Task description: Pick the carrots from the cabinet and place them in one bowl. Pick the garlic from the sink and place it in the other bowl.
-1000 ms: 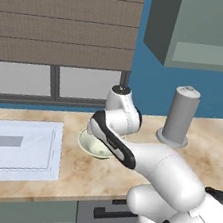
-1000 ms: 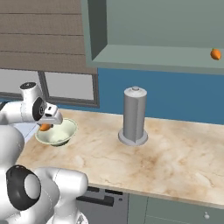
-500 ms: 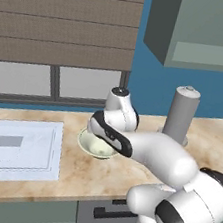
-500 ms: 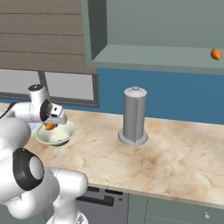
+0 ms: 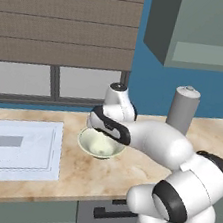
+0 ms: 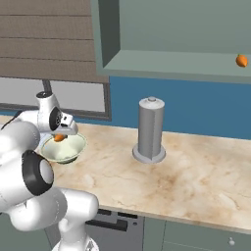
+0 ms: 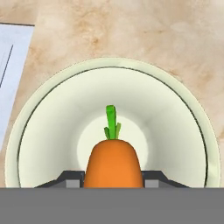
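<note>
Your marbled tan desk (image 6: 196,176) runs under a blue wall. The hand (image 6: 60,138) hangs just above the cream-green bowl (image 7: 192,113), its fingers closed on a carrot (image 7: 113,164) whose leafy top points over the bowl's middle. The second carrot (image 6: 241,61) lies on the cabinet (image 6: 162,63) shelf, well apart. You see the sink (image 5: 16,150) left of the bowl and a grey canister (image 6: 150,130) right.

One carrot (image 7: 113,164) gripped, w/ green top, over centre of cream-green bowl (image 7: 39,113) on counter. 2nd carrot (image 6: 241,60) sits in cabinet (image 6: 176,61).
</note>
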Tool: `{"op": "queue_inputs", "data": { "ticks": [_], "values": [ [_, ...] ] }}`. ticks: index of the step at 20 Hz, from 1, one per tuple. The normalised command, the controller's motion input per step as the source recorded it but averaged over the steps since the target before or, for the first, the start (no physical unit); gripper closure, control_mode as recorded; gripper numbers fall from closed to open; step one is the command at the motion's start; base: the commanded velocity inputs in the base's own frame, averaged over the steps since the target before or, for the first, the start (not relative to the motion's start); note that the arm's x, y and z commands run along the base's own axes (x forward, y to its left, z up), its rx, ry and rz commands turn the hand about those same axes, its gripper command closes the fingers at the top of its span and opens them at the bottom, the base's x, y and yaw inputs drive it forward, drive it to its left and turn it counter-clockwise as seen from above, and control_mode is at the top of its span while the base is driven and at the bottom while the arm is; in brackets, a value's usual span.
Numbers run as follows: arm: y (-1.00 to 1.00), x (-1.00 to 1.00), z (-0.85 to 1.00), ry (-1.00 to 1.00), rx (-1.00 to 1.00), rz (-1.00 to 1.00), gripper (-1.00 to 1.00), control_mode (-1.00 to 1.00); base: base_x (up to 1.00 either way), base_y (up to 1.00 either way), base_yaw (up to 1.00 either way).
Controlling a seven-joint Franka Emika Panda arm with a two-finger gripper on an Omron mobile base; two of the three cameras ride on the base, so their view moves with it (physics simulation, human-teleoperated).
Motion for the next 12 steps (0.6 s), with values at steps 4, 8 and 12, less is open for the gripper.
{"op": "queue_inputs", "data": {
  "ticks": [4, 8, 12],
  "values": [
    [0.00, -0.01, -0.19, -0.01, 0.00, 0.00, 1.00, -1.00, 0.00, 0.00, 0.00],
    [0.00, -0.01, -0.52, 0.00, 0.00, 0.00, 1.00, -1.00, 0.00, 0.00, 0.00],
    [0.00, 0.00, -0.53, -0.01, 0.00, 0.00, 1.00, -1.00, 0.00, 0.00, 0.00]
  ]
}}
